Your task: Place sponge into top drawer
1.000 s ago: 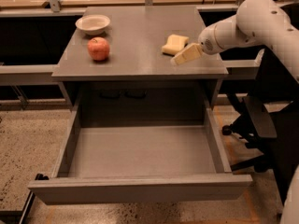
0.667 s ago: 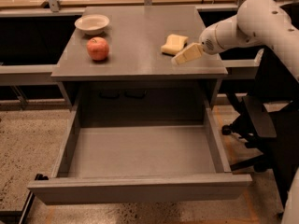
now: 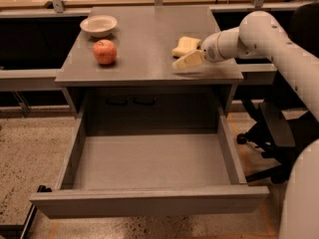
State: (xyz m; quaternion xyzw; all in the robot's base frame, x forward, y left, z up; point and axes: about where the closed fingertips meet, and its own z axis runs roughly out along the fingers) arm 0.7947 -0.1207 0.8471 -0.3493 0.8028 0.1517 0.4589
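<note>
Gripper sits low over the right near part of the cabinet top, pale yellow tip pointing left and slightly toward the near edge. Seen side-on as one wedge, so cannot tell whether it is open or closed. Nothing visible in its grasp. Sponge lies flat on the cabinet top just on the far side of the gripper, right half of the surface. Cannot tell if the two touch, since they overlap from this angle. The sponge is not in the drawer. White wrist and arm run from the gripper to the right and up, then curve down along the right edge of view. Top drawer is pulled fully out toward the near side, below and forward of the cabinet top, with its plain grey front panel nearest. Its inside shows only the grey floor. Red apple stands on the left part of the cabinet top, well apart from the sponge. White bowl sits just beyond the apple, near the far left corner. Black chair base is on the floor right of the drawer. Speckled floor to the left.
</note>
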